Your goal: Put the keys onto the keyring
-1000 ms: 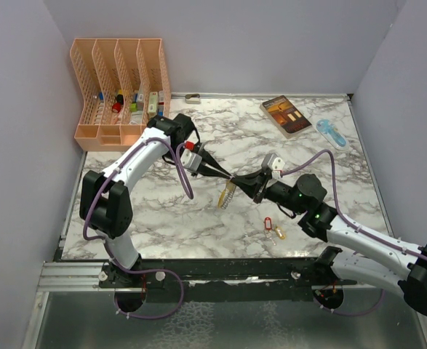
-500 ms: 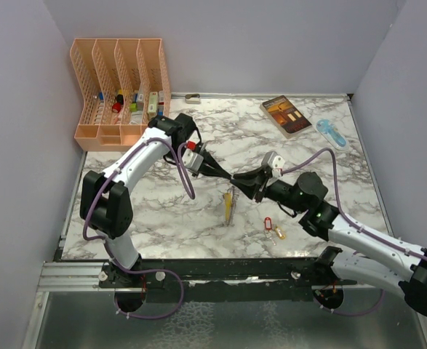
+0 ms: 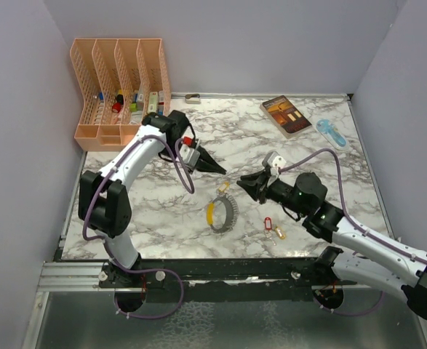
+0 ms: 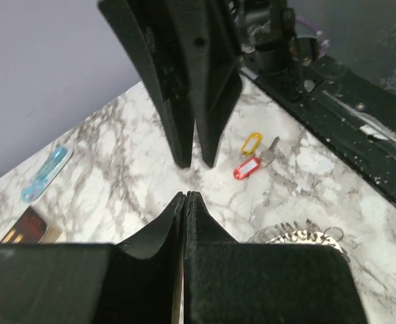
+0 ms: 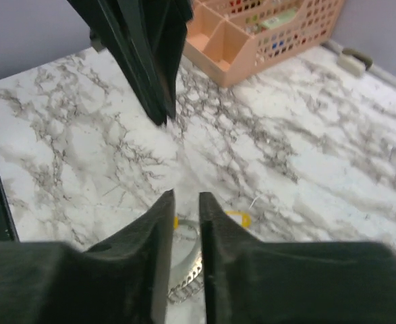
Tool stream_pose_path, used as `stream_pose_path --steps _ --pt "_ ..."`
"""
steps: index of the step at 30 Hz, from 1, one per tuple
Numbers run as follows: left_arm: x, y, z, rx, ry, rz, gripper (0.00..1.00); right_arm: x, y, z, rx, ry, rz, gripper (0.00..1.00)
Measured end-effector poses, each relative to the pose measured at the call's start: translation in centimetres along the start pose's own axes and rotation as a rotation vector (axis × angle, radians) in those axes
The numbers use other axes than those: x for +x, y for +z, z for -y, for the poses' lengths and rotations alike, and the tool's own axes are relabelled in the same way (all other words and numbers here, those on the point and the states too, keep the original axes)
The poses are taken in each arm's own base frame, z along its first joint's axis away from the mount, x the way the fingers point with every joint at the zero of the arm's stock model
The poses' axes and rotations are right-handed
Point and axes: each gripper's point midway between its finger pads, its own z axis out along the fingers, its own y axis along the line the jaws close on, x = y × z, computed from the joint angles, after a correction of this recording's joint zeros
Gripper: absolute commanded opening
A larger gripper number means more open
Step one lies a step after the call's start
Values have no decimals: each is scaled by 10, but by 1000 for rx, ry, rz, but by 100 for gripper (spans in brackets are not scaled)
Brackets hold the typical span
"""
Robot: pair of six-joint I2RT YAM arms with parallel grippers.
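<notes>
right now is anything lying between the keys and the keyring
Nothing visible does. Only bare table lies between the keys and the keyring, which lie apart on it.

White marble table [image 3: 148,212], keyring [image 3: 222,214], tagged keys [image 3: 271,227], peach file rack [image 3: 118,87], book [image 3: 286,115], blue plastic piece [image 3: 331,133]

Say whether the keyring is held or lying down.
The keyring lies flat on the table, apart from left tool and right tool.

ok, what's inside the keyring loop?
Top view: only bare marble inside the keyring; no key lies within, two tagged keys sit apart on its right. Right wrist view: the gripper fingers hide part of the loop.
</notes>
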Motion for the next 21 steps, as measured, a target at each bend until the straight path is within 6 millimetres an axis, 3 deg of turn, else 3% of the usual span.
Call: stream_pose_path --steps 4,8,12,16,21 --pt "9 -38 -15 -107 -16 -36 0 19 -2 7 39 14 -95 32" --pt "22 -91 -28 -251 -60 -79 3 39 14 8 33 36 -237 31" --pt "31 -136 -32 -371 -112 -111 13 81 32 12 44 84 -436 34" --pt "31 -150 -29 -417 -167 -110 18 121 35 15 80 136 -587 37" --pt "8 -158 -32 -448 -210 -110 20 134 55 18 90 167 -660 39"
